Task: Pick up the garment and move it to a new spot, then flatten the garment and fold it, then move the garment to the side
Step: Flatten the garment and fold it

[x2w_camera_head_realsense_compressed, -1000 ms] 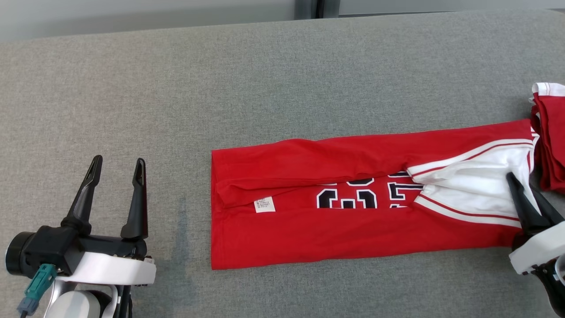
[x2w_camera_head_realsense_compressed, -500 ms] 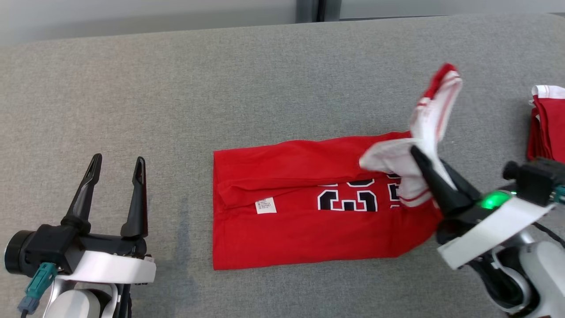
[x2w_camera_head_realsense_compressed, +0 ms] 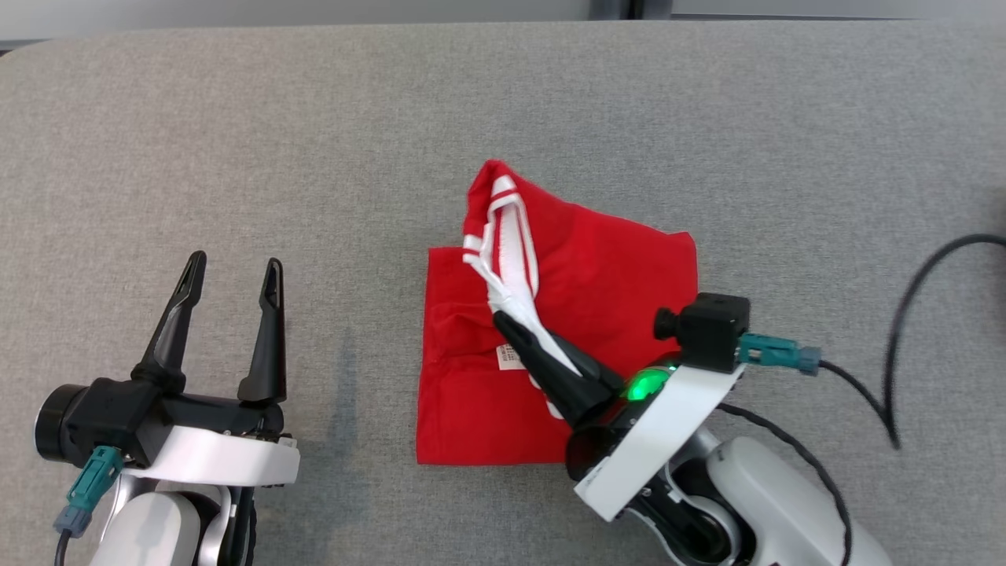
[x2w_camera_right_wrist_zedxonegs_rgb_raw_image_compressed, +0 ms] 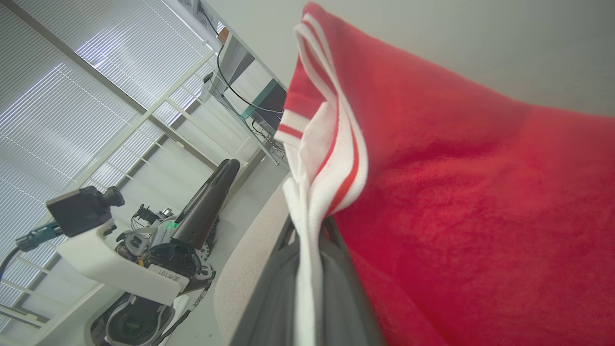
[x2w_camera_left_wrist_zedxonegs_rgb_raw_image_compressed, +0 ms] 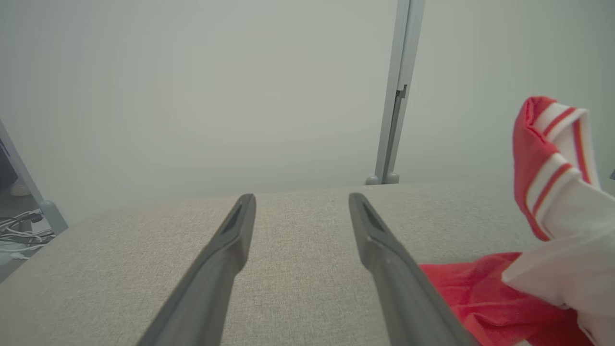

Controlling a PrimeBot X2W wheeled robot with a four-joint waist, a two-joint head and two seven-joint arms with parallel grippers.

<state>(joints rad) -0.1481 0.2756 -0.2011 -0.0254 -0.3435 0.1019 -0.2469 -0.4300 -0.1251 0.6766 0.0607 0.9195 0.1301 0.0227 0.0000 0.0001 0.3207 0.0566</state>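
Right gripper (x2w_camera_head_realsense_compressed: 504, 321) clamped on the garment (x2w_camera_head_realsense_compressed: 621, 275) at its white sleeve (x2w_camera_head_realsense_compressed: 515, 267), holding that end up over the rest, which lies folded mid-desk (x2w_camera_head_realsense_compressed: 236, 141). Left gripper (x2w_camera_head_realsense_compressed: 234, 261) wide open, empty, well left of it.

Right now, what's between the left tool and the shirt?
Nothing. The head view shows only bare grey surface between the left tool and the shirt.
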